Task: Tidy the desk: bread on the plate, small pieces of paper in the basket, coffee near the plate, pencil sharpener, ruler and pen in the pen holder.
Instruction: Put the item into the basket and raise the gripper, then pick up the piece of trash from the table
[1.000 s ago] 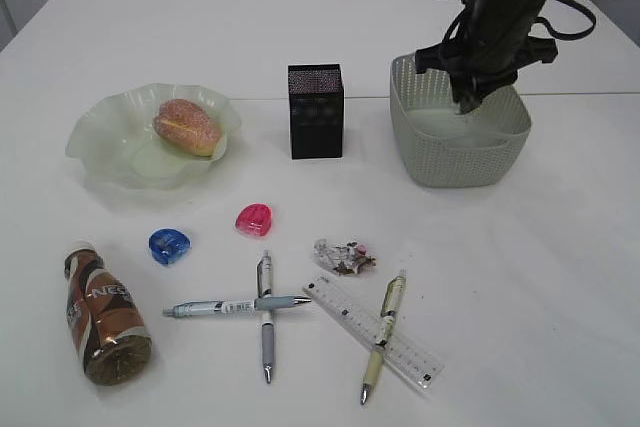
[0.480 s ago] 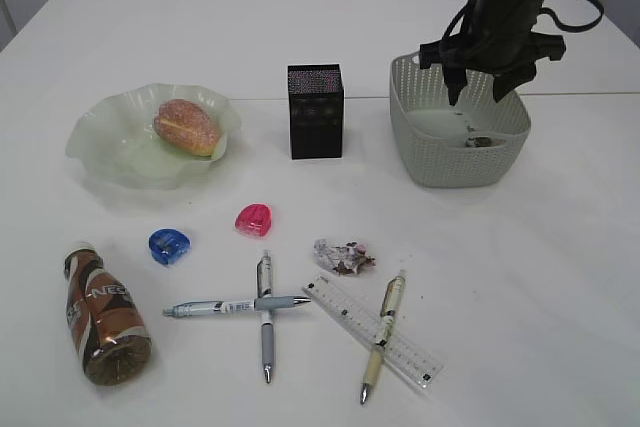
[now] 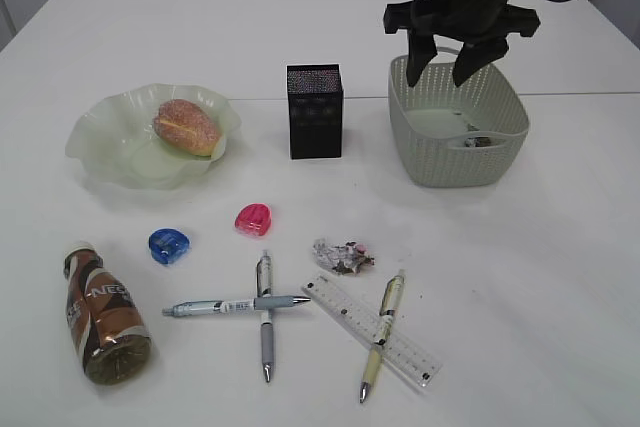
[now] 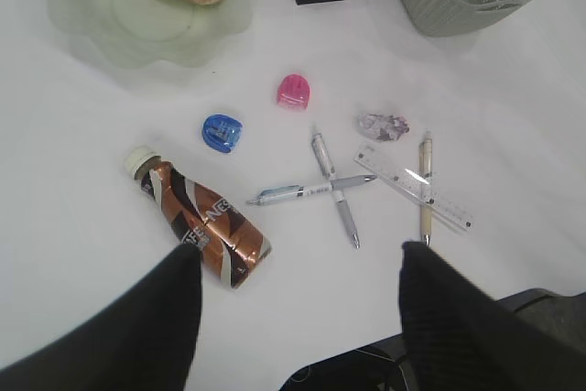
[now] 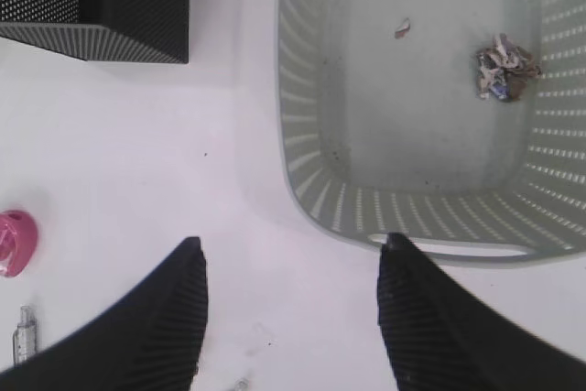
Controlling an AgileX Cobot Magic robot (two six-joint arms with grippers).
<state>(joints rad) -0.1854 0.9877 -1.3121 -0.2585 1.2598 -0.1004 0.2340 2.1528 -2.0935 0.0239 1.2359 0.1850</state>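
My right gripper (image 3: 438, 78) hangs open and empty above the basket's (image 3: 455, 162) back left rim. A crumpled paper (image 5: 502, 70) lies inside the basket (image 5: 302, 180). The bread (image 3: 187, 126) rests on the plate (image 3: 105, 142). Another paper wad (image 3: 342, 256), a pink sharpener (image 3: 254, 219), a blue sharpener (image 3: 169, 246), three pens (image 3: 236, 305) and the ruler (image 3: 415, 359) lie on the desk's front half. The coffee (image 4: 201, 222) lies on its side, just ahead of my open, empty left gripper (image 4: 298, 254). The pen holder (image 3: 315, 111) stands mid-desk.
One pen (image 3: 383, 332) lies across the ruler, and two others cross each other. A tiny paper scrap (image 5: 403, 28) is also in the basket. White desk (image 3: 540, 277) stretches bare to the right of the ruler.
My right gripper opened inside the basket and let the paper wad fall in. It then rose and shifted left above the basket's rim. The left gripper stayed still.
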